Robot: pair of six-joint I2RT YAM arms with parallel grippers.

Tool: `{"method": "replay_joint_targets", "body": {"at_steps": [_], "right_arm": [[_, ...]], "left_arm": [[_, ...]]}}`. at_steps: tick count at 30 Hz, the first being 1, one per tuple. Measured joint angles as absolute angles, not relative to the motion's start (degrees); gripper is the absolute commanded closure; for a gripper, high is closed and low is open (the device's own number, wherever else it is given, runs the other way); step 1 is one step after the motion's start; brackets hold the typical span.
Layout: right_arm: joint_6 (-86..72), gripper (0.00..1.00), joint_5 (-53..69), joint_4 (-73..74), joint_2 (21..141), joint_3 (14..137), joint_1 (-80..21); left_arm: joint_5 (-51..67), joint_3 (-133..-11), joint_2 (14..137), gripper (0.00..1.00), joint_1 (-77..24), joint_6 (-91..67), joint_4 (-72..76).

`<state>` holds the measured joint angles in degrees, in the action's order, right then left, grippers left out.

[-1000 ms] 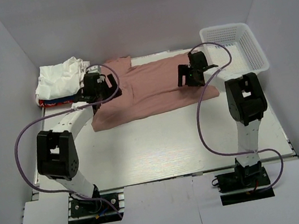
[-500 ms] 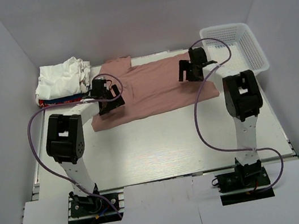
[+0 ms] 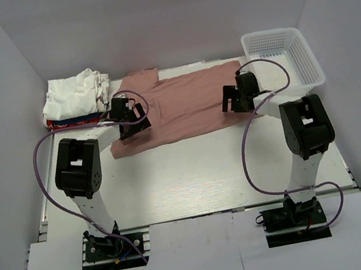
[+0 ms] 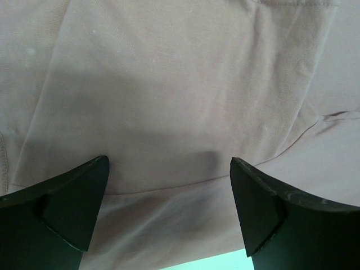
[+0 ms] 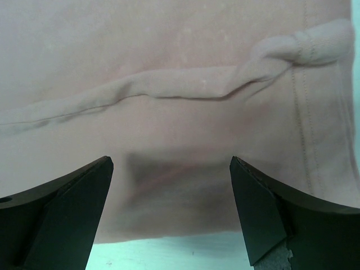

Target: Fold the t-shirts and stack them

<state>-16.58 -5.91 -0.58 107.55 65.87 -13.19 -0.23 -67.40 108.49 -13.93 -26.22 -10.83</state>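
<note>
Mid-frame, over the pink t-shirt's (image 3: pixel 185 103) near hem: your left gripper (image 3: pixel 131 121) and right gripper (image 3: pixel 232 101) hang with jaws wide, holding nothing. Risk (a judgement): you pinch one layer only, or catch the wrinkle (image 5: pixel 169 87), and the fold skews. Upper left, white t-shirts (image 3: pixel 72 90) lie piled; upper right, basket (image 3: pixel 309 58).

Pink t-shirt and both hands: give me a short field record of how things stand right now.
pink t-shirt: spread on the far half of the table; a ridge of cloth near its right end
left hand: open, over the shirt's near-left edge, holding nothing
right hand: open, over the shirt's near-right edge, holding nothing
shirt pile: far left corner, white ones on top
basket: white, far right corner
</note>
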Motion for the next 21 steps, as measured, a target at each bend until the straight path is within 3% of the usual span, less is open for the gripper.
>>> {"method": "replay_joint_targets", "body": {"at_steps": [9, 21], "right_arm": [[-21.4, 0.1, -4.9, 0.3, 109.8, 66.8, -13.2], [-31.3, 0.1, -1.2, -0.9, 78.4, 32.7, -15.2]], "left_arm": [[-1.4, -64.9, 106.4, 0.01, -14.2, -27.7, -11.4], [0.5, -42.8, 83.0, 0.01, -15.2, -36.3, -22.2]]}}
